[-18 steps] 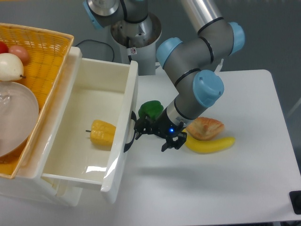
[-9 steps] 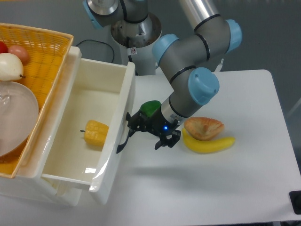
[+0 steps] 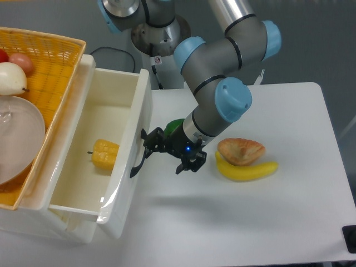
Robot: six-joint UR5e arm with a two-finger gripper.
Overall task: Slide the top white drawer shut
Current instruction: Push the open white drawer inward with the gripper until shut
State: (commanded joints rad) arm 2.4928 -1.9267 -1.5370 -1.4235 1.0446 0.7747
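Still sticking well out of the cabinet at the left: the top white drawer (image 3: 94, 161), tray wide open with a yellow corn piece (image 3: 105, 154) lying inside, so most of the closing left to go by the look of it. Pressing at the front panel by the black handle (image 3: 138, 161), the gripper (image 3: 167, 151), fingers spread and holding nothing. Sitting off to the right, clear of the push: a banana (image 3: 246, 170).

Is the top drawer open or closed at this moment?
Open. The top drawer sticks out from the cabinet, its inside and a yellow corn piece visible. The claw is at its front.
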